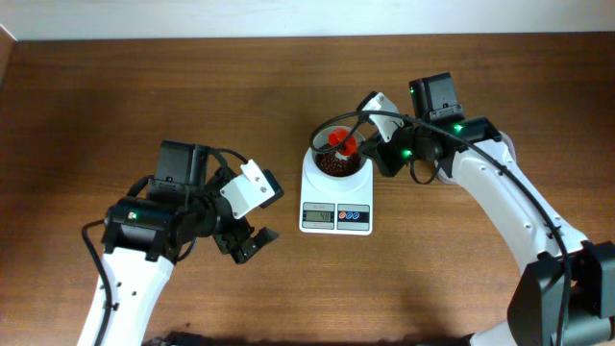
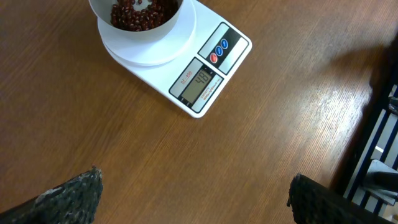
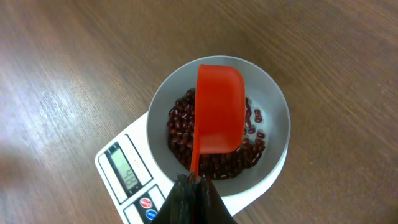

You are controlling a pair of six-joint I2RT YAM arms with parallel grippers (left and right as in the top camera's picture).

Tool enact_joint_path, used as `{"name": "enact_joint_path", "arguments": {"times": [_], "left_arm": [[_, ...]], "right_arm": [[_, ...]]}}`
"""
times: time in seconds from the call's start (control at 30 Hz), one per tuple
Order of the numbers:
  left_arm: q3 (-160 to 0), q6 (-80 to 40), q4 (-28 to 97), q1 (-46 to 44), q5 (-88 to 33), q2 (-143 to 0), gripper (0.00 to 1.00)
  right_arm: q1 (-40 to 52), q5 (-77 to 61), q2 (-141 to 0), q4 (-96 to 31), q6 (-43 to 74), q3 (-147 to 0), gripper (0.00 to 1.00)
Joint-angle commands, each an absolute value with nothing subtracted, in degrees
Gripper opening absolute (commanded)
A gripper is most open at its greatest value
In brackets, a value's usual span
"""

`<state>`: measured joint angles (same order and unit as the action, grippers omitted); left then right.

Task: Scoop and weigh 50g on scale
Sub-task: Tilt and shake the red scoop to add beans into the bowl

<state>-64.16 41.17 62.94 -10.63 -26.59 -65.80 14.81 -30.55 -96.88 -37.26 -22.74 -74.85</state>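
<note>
- Right gripper, at the bottom edge of its wrist view, is clamped tight on the thin handle of a red plastic scoop.
- From there the scoop reaches upward over a round white bowl, with its smooth red side facing the camera. Whether it touches what lies beneath cannot be told.
- Small dark red-brown beans lie in a loose heap in the bottom of the bowl, showing on both sides of the scoop.
- That bowl sits on the white digital scale, near the centre of the overhead view, with its red and blue buttons toward the lower edge.
- In the left wrist view, the grey display shows digits that look like 48.
- Left gripper, in the lower left of the overhead view, has its jaws spread wide and holds nothing.
- It hangs over the brown wooden table, apart from the scale.
- Its dark, rough-textured fingertips show in the bottom corners of the left wrist view.
</note>
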Motion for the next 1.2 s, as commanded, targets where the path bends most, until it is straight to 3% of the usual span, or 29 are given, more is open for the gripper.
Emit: {"name": "enact_joint_path", "arguments": {"times": [0.0,0.1,0.33,0.4,0.53,1.17], "left_arm": [[-65.3,42.3,62.8,-10.3,-27.0,-65.8,0.99],[-65.3,42.3,62.8,-10.3,-27.0,-65.8,0.99],[-65.3,42.3,62.9,-10.3,-27.0,-65.8,0.99],[-65.3,42.3,62.9,-10.3,-27.0,-65.8,0.99],[-65.3,42.3,62.9,-10.3,-27.0,-65.8,0.99],[-65.3,42.3,62.8,-10.3,-27.0,-65.8,0.99]], "right_arm": [[15.0,-34.1,-95.2,-38.6,-20.2,-76.1,0.04],[15.0,-26.1,-95.2,-38.4,-18.5,-76.1,0.04],[15.0,-35.6,-95.2,-37.9,-23.6,-76.1,0.04],[15.0,-24.9,-95.2,-36.9,-20.3,-76.1,0.04],[15.0,-30.3,-95.2,-37.1,-20.7,-76.1,0.04],[14.9,-31.8,-95.2,-37.3,-19.4,-76.1,0.04]]}}
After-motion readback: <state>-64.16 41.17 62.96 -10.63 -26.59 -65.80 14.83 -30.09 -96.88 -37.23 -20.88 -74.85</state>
